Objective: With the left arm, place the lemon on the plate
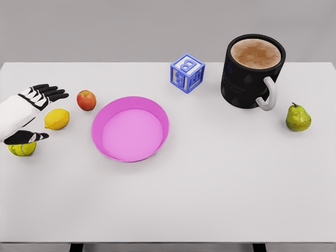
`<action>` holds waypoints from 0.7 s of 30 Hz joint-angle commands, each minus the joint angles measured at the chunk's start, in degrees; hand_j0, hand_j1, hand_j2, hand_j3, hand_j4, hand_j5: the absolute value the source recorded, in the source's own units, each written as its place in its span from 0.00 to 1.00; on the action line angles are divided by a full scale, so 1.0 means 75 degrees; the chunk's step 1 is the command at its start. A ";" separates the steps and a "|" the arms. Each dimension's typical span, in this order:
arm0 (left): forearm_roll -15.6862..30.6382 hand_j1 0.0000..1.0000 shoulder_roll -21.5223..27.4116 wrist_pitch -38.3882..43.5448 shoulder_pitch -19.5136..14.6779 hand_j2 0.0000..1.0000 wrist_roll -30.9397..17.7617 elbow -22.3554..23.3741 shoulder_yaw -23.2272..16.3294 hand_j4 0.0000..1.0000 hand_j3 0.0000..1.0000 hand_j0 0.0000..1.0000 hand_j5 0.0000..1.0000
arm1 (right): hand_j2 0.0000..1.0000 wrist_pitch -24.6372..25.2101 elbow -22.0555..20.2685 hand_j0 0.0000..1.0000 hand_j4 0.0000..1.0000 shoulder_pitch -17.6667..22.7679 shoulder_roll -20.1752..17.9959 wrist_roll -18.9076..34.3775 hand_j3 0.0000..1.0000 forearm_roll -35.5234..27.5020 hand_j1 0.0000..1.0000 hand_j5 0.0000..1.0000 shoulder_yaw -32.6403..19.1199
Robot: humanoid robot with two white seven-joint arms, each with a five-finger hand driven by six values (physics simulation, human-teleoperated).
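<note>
A yellow lemon (pixel 56 118) lies on the white table, left of the pink plate (pixel 157 113). My left hand (pixel 38 114) comes in from the left edge and sits just left of the lemon. Its black fingers (pixel 50 93) are spread above the fruit and the thumb (pixel 31 137) reaches below it. The hand is open and holds nothing. The lemon sits in the gap between fingers and thumb, apart from both. The plate is empty.
A red apple (pixel 86 100) sits between lemon and plate. A yellow-green tennis ball (pixel 22 149) lies under the thumb. A blue letter block (pixel 187 73), a black mug of coffee (pixel 253 71) and a green pear (pixel 297 117) stand farther right.
</note>
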 commanded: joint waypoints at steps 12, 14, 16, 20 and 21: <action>0.0378 1.00 0.0090 0.0009 -0.0128 1.00 0.0005 0.0120 0.0013 1.00 1.00 1.00 1.00 | 1.00 0.0000 0.0006 1.00 1.00 0.0000 0.0001 0.0001 1.00 0.0003 1.00 1.00 0.0001; 0.0682 1.00 0.0113 0.0009 -0.0398 1.00 0.0005 0.0191 -0.0046 1.00 1.00 1.00 1.00 | 1.00 0.0000 0.0006 1.00 1.00 0.0000 0.0001 0.0001 1.00 0.0003 1.00 1.00 0.0001; 0.0741 1.00 0.0218 0.0009 -0.0480 1.00 0.0016 0.0097 -0.0046 1.00 1.00 1.00 1.00 | 1.00 0.0000 0.0006 1.00 1.00 0.0000 0.0001 0.0001 1.00 0.0003 1.00 1.00 0.0001; 0.1631 1.00 0.0745 0.0009 -0.0504 1.00 0.0016 0.0027 -0.0244 1.00 1.00 1.00 1.00 | 1.00 0.0000 -0.0006 1.00 1.00 0.0000 0.0001 0.0001 1.00 0.0003 1.00 1.00 0.0001; 0.2063 1.00 0.1014 0.0009 -0.0597 1.00 0.0005 -0.0066 -0.0478 1.00 1.00 1.00 1.00 | 1.00 0.0000 0.0006 1.00 1.00 0.0000 0.0001 0.0001 1.00 0.0003 1.00 1.00 0.0001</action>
